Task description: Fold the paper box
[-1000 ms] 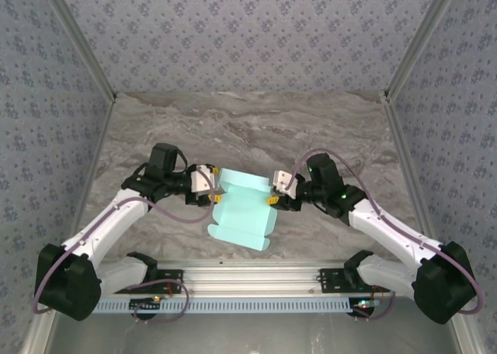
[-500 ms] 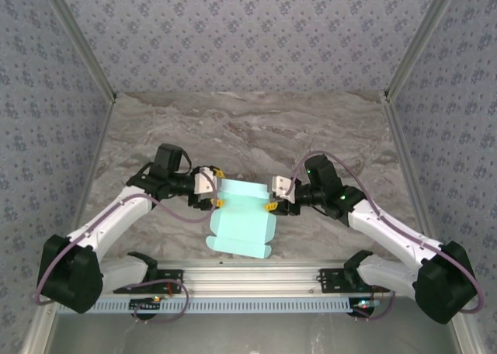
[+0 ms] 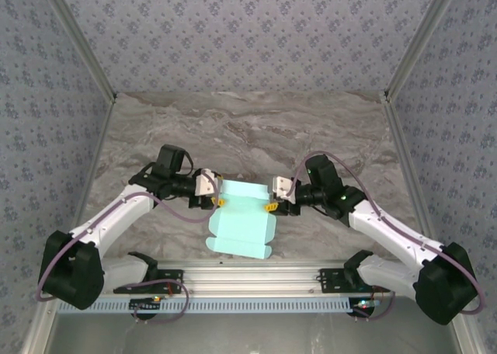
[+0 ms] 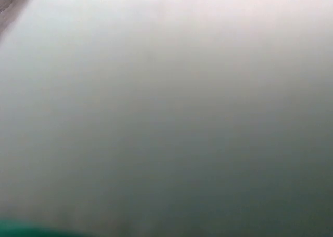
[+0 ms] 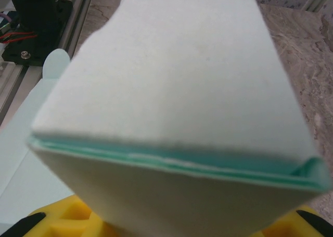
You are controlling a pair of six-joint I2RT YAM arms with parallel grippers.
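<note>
Seen from above, a pale mint-green paper box (image 3: pixel 237 226) of thin card is held partly folded above a grey marbled table (image 3: pixel 256 129), near the front edge and midway between two white and black robot arms. Its near part spreads flat above the table with small rounded tabs along the edge, while its far part is raised into a folded section. The left gripper (image 3: pixel 218 196) reaches in from the left and meets the left edge of that raised section; whether its jaws are apart or closed on the card cannot be told, as its wrist camera gives a blurred grey-green surface right at the lens. The right gripper (image 3: pixel 272 199) reaches in from the right and touches the right edge of the raised section. In the right wrist view the paper box (image 5: pixel 177 91) looms close as a hollow folded sleeve, with the yellow fingers (image 5: pixel 57 219) on either side of it at the bottom, clamped on the card. Blue-grey patterned walls (image 3: pixel 233 36) enclose the table, and a silver metal rail (image 3: pixel 248 280) runs along its near edge.
</note>
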